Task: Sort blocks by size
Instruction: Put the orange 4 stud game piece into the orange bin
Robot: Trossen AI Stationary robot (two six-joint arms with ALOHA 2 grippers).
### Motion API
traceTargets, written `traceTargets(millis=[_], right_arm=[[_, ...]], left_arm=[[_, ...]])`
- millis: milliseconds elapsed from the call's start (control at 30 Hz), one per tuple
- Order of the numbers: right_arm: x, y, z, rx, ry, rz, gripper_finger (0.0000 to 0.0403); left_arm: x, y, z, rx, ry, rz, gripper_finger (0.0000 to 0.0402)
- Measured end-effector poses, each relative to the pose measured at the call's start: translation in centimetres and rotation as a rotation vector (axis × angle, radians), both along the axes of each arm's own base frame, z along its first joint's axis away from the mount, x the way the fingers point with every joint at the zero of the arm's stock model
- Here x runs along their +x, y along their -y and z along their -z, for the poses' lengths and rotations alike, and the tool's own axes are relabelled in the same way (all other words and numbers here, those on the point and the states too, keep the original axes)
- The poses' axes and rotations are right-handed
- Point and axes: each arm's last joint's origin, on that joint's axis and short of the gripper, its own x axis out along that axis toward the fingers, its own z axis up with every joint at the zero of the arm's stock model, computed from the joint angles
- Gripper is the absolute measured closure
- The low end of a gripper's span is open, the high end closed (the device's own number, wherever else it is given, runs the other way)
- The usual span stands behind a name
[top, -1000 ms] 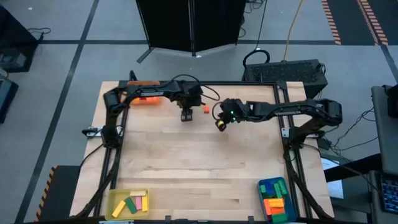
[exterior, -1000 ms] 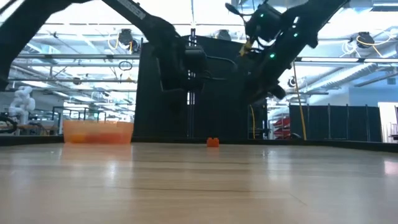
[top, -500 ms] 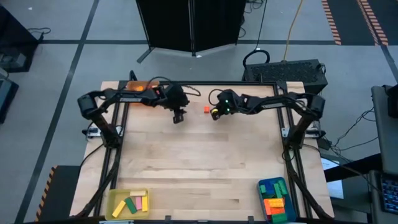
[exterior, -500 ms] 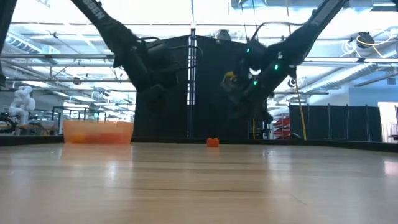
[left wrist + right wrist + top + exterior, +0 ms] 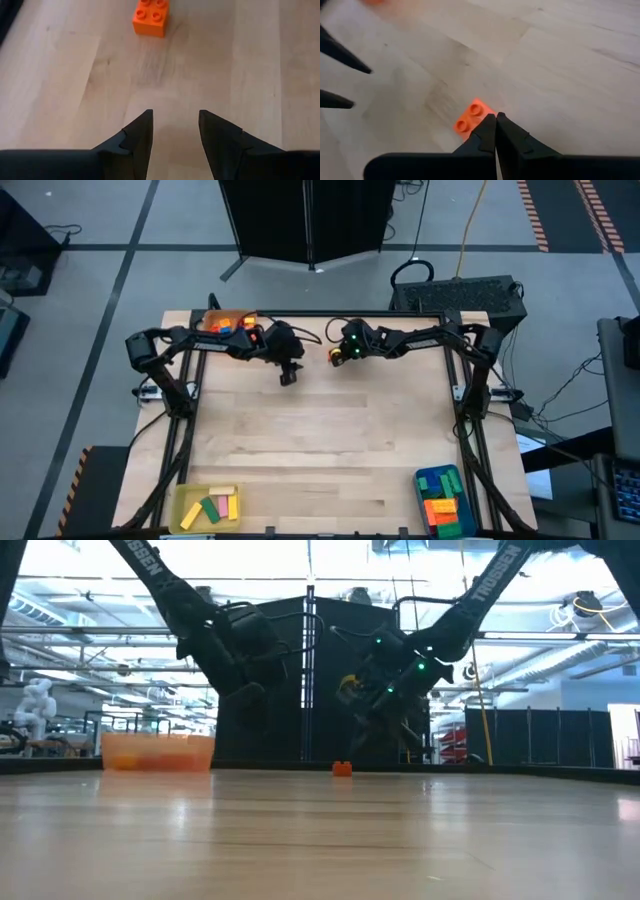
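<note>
A small orange block lies studs up on the wooden table near its far edge; the low view shows this block too. My right gripper is shut and slants down, its tips right over the block and hiding part of it. In the high view the right gripper covers the block. My left gripper is open, with nothing between its fingers, and points down at bare wood a little short of the block. It hangs left of the right gripper. My right gripper's shut fingertips stand in front of the orange block's near corner. Whether they touch it, I cannot tell.
An orange tray with several blocks stands at the far left, also in the low view. A yellow tray with blocks sits at the near left corner and a blue tray with blocks at the near right. Bare wood lies between.
My right gripper has come down and gone toward the table's far left, from above the table to just over the orange block. My left gripper has sunk a little, gone toward the table's left edge and tipped further down. The block has stayed in place.
</note>
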Motion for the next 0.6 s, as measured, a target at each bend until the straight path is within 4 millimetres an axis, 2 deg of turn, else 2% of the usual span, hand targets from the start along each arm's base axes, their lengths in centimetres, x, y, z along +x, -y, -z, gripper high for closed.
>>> traceTargets(millis=[133, 600], right_arm=[[0.63, 0.46, 0.15, 0.013, -0.046, 0.000, 0.0403], [0.54, 0.55, 0.07, -0.031, -0.076, 0.008, 0.0403]], left_arm=[[0.02, 0.01, -0.01, -0.004, 0.001, -0.015, 0.0240], [-0.08, 0.06, 0.08, -0.009, -0.014, -0.021, 0.0240]])
